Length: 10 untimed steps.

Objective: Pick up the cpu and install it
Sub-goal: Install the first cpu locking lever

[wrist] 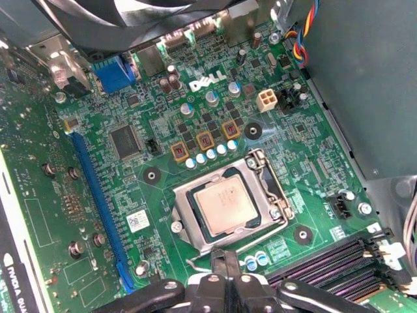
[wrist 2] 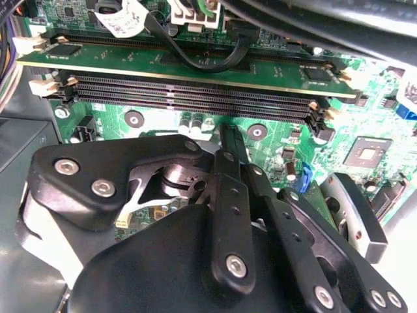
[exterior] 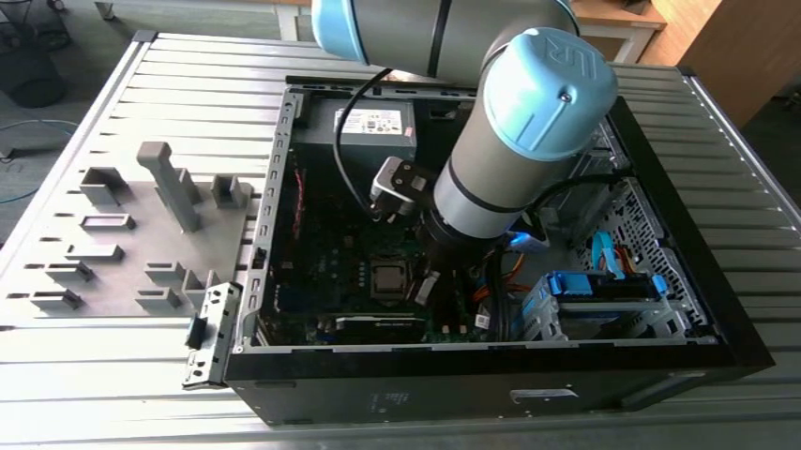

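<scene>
The cpu [wrist: 225, 205] lies flat in its socket [wrist: 228, 207] on the green motherboard [wrist: 163, 163], framed by the metal bracket, inside the open computer case [exterior: 701, 356]. The arm [exterior: 501, 178] reaches down into the case, and the gripper [wrist: 225, 261] hangs just beside the socket, holding nothing, its fingers [wrist 2: 232, 147] pressed together. A memory stick [wrist 2: 189, 68] stands in its slot nearby

The exterior view looks down from above onto the open computer case [exterior: 501, 366], while both wrist views hang close over its motherboard [wrist: 163, 130], sharing the memory slots [wrist: 329, 261].
</scene>
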Each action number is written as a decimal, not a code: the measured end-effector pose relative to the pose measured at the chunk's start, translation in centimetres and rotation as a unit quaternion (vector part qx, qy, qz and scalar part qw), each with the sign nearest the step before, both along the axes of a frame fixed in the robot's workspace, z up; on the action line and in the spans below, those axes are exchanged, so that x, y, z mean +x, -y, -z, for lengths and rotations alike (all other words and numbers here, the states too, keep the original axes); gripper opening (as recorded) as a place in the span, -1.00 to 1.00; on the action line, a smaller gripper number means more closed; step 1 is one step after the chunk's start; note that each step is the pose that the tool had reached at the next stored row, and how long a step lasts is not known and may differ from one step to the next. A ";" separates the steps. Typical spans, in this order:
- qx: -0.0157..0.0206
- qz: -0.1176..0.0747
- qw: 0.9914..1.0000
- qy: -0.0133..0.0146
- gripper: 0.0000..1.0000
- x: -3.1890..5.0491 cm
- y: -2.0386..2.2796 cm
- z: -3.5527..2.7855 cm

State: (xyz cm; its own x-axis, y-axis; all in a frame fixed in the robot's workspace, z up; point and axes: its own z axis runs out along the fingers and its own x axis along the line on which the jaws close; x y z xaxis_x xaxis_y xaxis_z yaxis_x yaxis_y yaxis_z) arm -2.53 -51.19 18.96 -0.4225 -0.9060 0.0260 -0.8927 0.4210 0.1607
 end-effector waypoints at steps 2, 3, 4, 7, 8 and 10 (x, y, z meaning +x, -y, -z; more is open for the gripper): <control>0.000 0.000 1.000 0.000 -0.79 0.00 -0.01 -0.13; 0.000 0.000 1.000 0.000 -0.79 0.00 -0.02 -0.30; 0.000 0.000 1.000 0.000 -0.79 0.01 -0.03 -0.46; 0.000 0.000 1.000 0.000 -0.79 0.01 -0.10 -0.85; 0.000 0.000 1.000 0.000 -0.79 0.01 -0.14 -0.94; 0.000 0.000 1.000 0.000 -0.79 -0.01 -0.24 -1.01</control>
State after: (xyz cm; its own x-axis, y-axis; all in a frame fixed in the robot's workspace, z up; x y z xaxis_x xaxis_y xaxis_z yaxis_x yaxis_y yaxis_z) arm -2.54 -50.95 19.97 -0.4230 -0.9058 0.0261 -0.8925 0.4214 0.1607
